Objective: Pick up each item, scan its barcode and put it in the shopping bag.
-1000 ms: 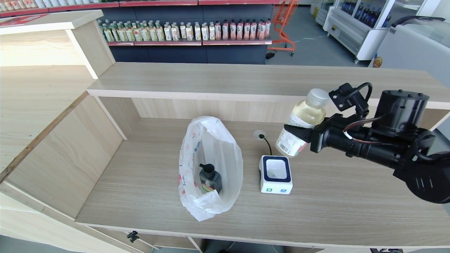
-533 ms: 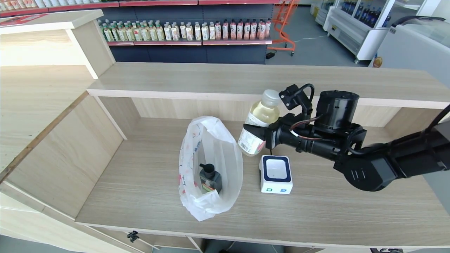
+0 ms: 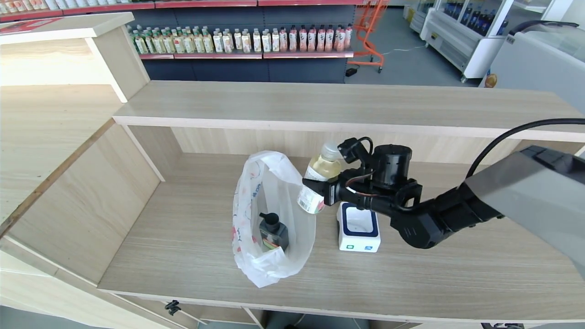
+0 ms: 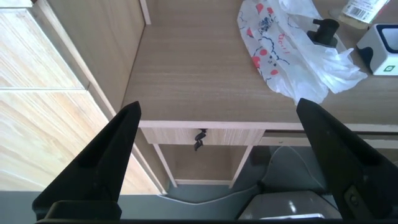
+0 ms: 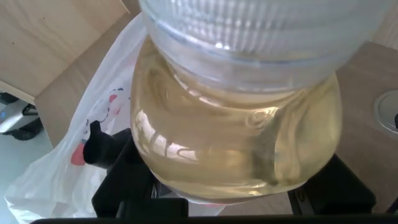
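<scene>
Beside shopping bag (image 3: 247, 196), tilted pale-yellow bottle (image 3: 321, 170)

There is one white shopping bag (image 3: 247, 205), one barcode scanner (image 3: 358, 227) and two bottles: one clear bottle (image 3: 321, 170) of pale yellow drink and one dark pump bottle (image 3: 273, 231). The shelf drinks (image 3: 237, 41) in the far row are too small to count.

The clear plastic bottle (image 3: 323, 167) holds pale yellow liquid; the translucent white shopping bag (image 3: 244, 205) carries red and blue prints; the boxy white scanner (image 3: 358, 226) is navy-framed.
</scene>
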